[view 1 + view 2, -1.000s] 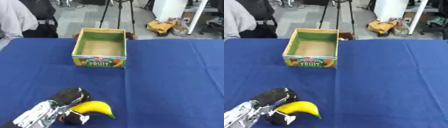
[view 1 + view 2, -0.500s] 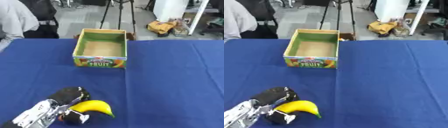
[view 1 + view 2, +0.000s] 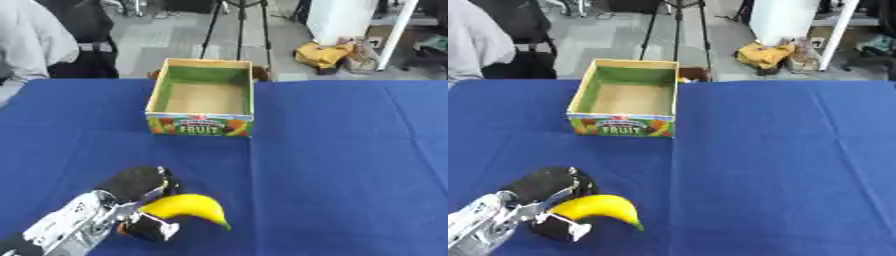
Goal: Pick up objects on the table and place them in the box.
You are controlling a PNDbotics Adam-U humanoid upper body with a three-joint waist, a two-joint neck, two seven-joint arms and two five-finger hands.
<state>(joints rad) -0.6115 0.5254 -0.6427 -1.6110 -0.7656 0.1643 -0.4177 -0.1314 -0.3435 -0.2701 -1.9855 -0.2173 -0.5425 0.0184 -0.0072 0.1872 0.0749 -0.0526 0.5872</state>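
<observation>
A yellow banana (image 3: 189,208) sits in my left hand (image 3: 137,186), low at the left over the blue table (image 3: 350,165); the black fingers curl over its left end and the thumb shows beneath it. Its pointed tip sticks out to the right. The fruit box (image 3: 203,97), open-topped with green inner walls and a bare brown floor, stands at the table's far middle, well beyond the hand. My silver forearm (image 3: 70,231) comes in from the lower left corner. My right hand appears in neither view.
A tripod (image 3: 229,22) and a yellow bag (image 3: 324,52) stand on the floor past the table's far edge. A person in a grey sleeve (image 3: 31,45) is at the far left, touching nothing.
The hand and banana have edged slightly up and toward the box. The box has not moved.
</observation>
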